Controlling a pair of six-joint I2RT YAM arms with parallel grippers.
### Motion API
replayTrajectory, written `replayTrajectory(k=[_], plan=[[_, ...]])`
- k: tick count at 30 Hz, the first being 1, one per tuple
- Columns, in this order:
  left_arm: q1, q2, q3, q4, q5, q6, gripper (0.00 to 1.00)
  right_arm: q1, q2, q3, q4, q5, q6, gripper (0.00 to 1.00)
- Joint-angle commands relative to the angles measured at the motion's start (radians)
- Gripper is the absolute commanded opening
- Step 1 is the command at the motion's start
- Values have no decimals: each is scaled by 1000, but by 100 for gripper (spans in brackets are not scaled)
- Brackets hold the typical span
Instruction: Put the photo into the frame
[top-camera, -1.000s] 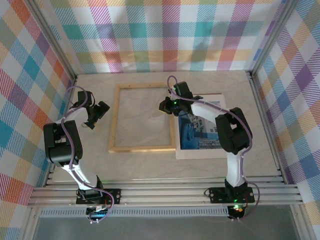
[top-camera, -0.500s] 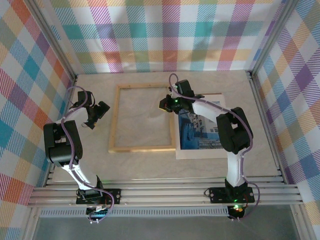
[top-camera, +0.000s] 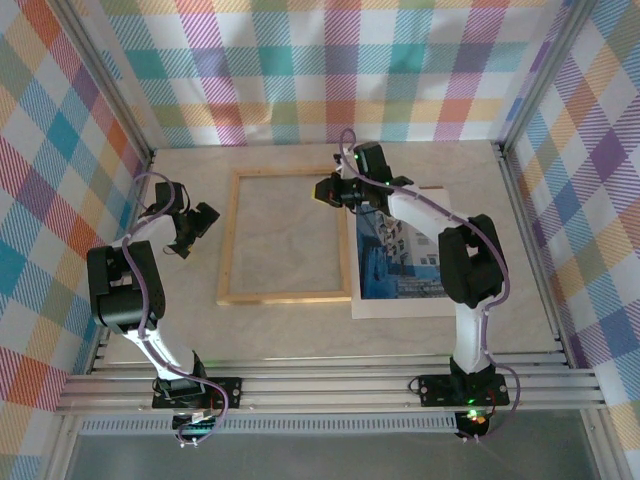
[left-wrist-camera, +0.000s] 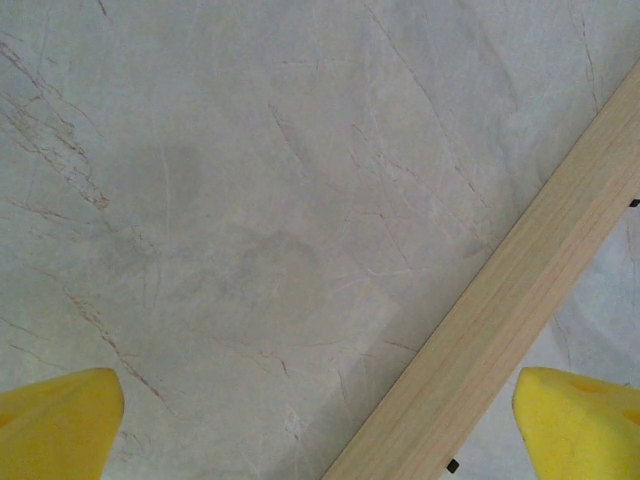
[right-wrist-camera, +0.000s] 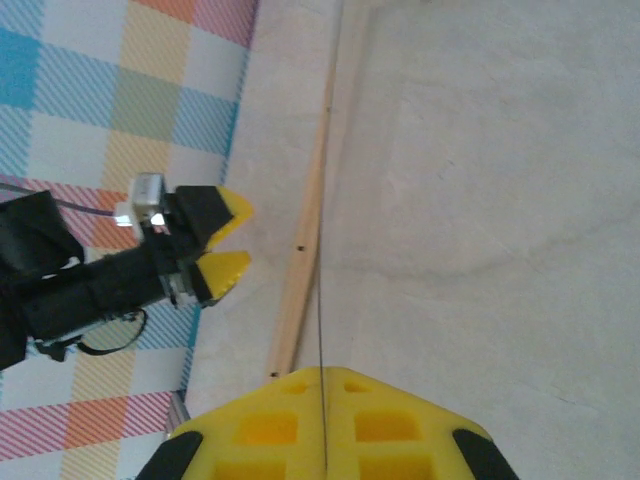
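The frame, thin light wood, lies flat at centre-left of the table. The photo, blue buildings, lies on a white mat just right of it. My right gripper hovers over the frame's far right corner. In the right wrist view its yellow fingers are shut on a very thin sheet, seen edge-on as a dark line; it looks like the frame's clear pane. My left gripper hangs open left of the frame. Its wide-apart tips are over bare table with nothing between them.
Plaid walls close in the table on three sides. The aluminium rail with both arm bases runs along the near edge. Bare marble tabletop lies in front of the frame. The left gripper shows beyond the frame's left bar.
My right gripper has moved toward the far wall, from beside the frame's right bar to its far right corner, still shut. The left arm has not moved.
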Motion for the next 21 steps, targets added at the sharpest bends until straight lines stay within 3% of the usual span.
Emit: replayTrajectory(k=[1,12,21], plan=[[16,-59,3,5,-21,-27,100,12,-59,65,41,-59,8,0],[65,-130,-97,79,-51,-83,100,71,-15,255,48,-84,49,0],[114,-160,-198,148,-52,-133,100,139,115,518,29,-112,97,0]])
